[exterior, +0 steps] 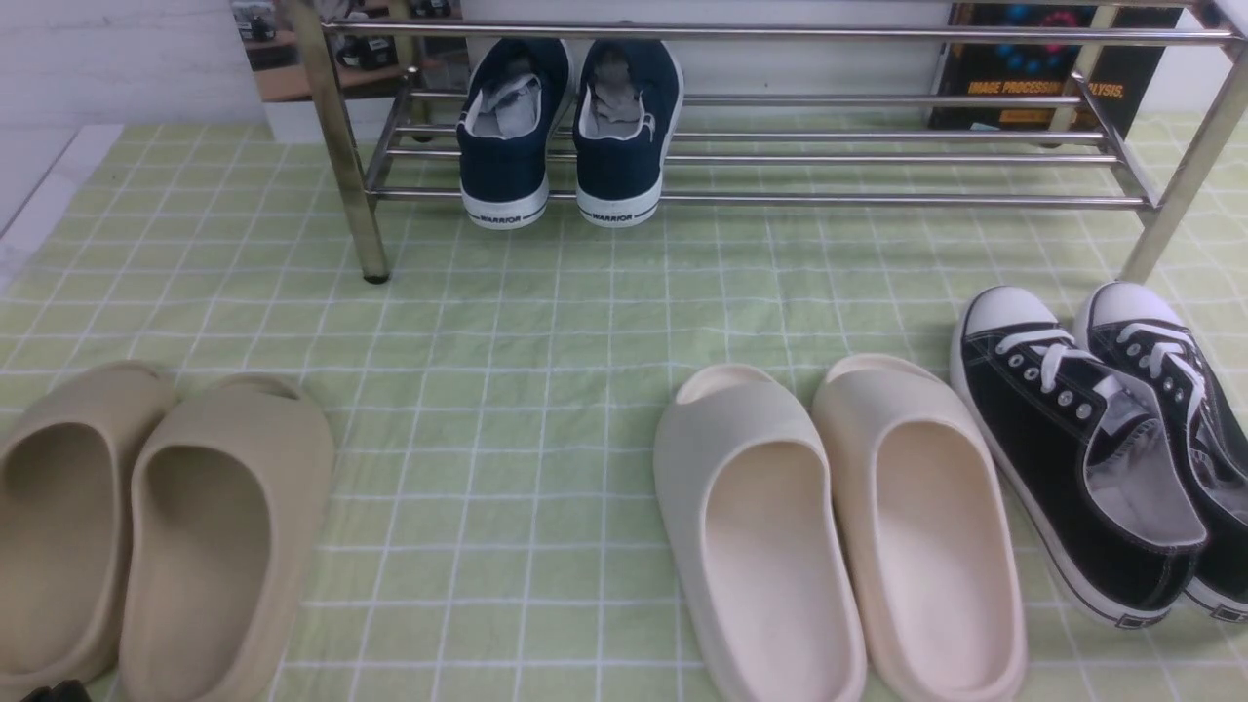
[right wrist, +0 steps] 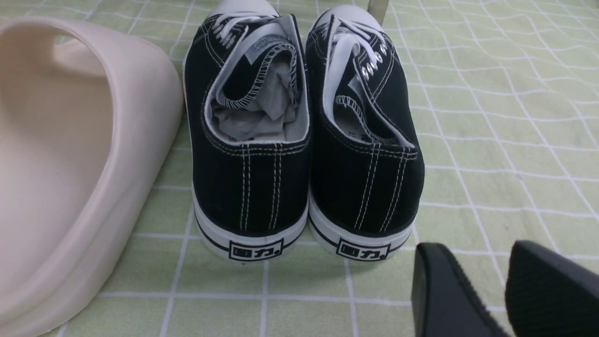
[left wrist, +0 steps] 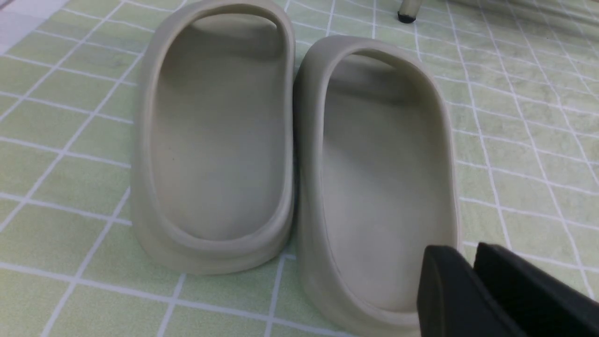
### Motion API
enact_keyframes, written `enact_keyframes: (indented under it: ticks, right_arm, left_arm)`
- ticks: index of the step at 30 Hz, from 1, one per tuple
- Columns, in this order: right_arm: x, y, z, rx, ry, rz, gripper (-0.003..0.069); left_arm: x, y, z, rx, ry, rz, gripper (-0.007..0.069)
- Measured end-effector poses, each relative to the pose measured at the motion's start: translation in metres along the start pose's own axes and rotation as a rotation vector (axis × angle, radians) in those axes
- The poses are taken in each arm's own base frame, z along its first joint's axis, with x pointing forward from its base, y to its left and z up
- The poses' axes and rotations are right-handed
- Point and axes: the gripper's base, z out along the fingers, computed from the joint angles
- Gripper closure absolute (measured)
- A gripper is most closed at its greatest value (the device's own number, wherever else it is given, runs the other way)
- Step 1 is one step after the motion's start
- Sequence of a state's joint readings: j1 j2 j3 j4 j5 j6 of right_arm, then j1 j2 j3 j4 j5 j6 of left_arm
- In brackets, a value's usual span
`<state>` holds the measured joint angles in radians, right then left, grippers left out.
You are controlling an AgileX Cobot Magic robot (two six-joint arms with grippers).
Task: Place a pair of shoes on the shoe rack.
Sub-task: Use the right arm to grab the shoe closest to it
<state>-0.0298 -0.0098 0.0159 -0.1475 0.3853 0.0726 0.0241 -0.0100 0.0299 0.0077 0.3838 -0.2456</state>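
1. Presently, the pair of black sneakers (exterior: 1063,458) stands on the green checked cloth (exterior: 507,322) at the robot's right. The toes point towards the shoe rack (exterior: 780,200), but the pair is not on it.
2. The two black sneakers touch side by side and lie near the rack's right front leg.
3. The rack's lower tier carries a pair of navy sneakers (exterior: 507,146) towards its left end, heels facing the robot.
4. Cream slides (exterior: 760,526) lie just beside the black pair, on its left. Tan slides (exterior: 224,526) lie well apart from them, at the robot's left.
5. Right gripper (right wrist: 472,252): jaws plainly parted, nothing between them. It hangs just behind the heels of the black pair, not touching them.
6. Left gripper (left wrist: 470,256): jaws parted by a thin slit only, gripping nothing. It sits over the heel rim of the inner tan slide.
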Motion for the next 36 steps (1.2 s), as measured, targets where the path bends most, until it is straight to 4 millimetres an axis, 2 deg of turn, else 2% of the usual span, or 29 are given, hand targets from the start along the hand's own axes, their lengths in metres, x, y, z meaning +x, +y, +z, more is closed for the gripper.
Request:
enact_keyframes:
  ticks: [9,13,17,21,25,31,36]
  right_arm:
    - [0.000,0.000,0.000,-0.005,0.000,0.011,0.0413]
    - [0.000,0.004,0.000,-0.048,0.004,0.126,0.0413]
    - [-0.001,0.012,-0.001,-0.132,0.014,0.396,0.0413]
    - [-0.003,0.023,-0.002,-0.255,0.061,0.837,0.0413]
    - [-0.006,0.029,-0.004,-0.333,0.100,1.088,0.0413]
    - [-0.009,0.028,-0.004,-0.342,0.067,1.119,0.0420]
    - [-0.009,0.027,-0.004,-0.338,0.035,1.007,0.0420]
  left_arm:
    - [0.000,0.000,0.000,0.000,0.000,0.000,0.0515]
    - [0.000,0.000,0.000,0.000,0.000,0.000,0.0512]
    - [0.000,0.000,0.000,0.000,0.000,0.000,0.0508]
    - [0.000,0.000,0.000,0.000,0.000,0.000,0.0505]
    - [0.000,0.000,0.000,0.000,0.000,0.000,0.0501]
    - [0.000,0.000,0.000,0.000,0.000,0.000,0.0498]
    - [0.000,0.000,0.000,0.000,0.000,0.000,0.0496]
